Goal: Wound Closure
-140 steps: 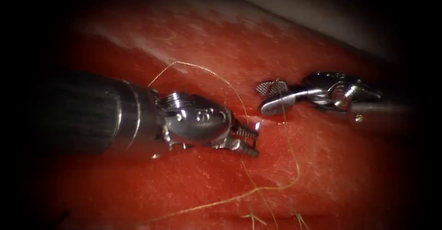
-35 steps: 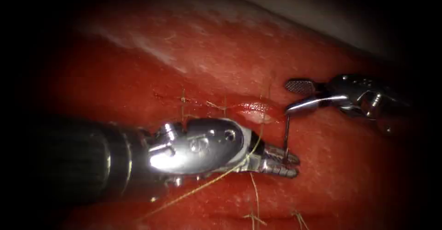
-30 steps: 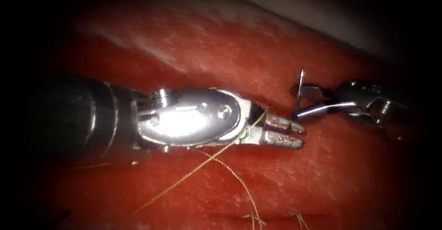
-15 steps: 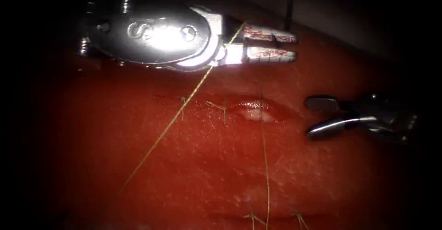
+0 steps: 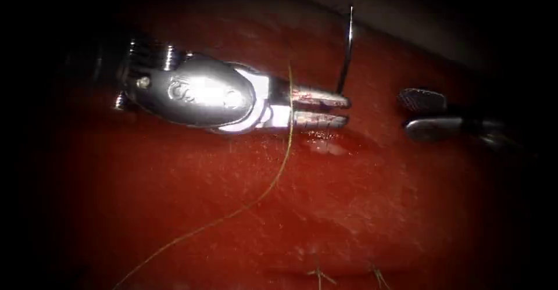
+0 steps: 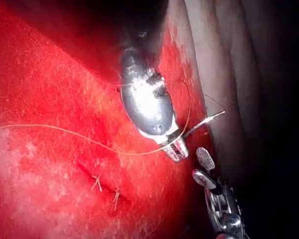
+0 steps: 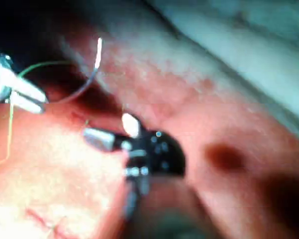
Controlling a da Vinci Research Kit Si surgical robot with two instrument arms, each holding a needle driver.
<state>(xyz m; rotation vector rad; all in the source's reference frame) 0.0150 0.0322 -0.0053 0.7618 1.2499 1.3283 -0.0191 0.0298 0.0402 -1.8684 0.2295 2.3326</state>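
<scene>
Needle [image 5: 347,52] sits pinched near one end in the left tool [image 5: 343,110], its curve rising from the jaw tips with the free end up by the far edge of the tissue [image 5: 372,220], clear of the surface and not in it. From the left wrist view the needle [image 6: 205,122] sticks out sideways from the tool's tips [image 6: 180,153]. The thread [image 5: 279,176] crosses the base of those jaws, hangs down below the tool and trails away across the tissue toward the near left. Just beneath the left tool's tips lies the cut [image 5: 331,145], glistening with a wet patch; the tool's body covers the cut's left stretch and the stitches there. Short cut ends of thread [image 5: 318,275] stick up well below the tool, near the front edge.

The right tool [image 5: 410,115] hangs to the right of the needle, jaws spread and holding nothing, close to the left tool's tips but not touching. In the right wrist view the right tool [image 7: 109,132] is parted over the tissue, with the needle [image 7: 95,62] off beyond it.

Half a second ago the left tool was higher, well above the cut; it has come down, so the needle's upper end now shows, and the thread hangs in a slacker curve. The right tool has risen slightly.
</scene>
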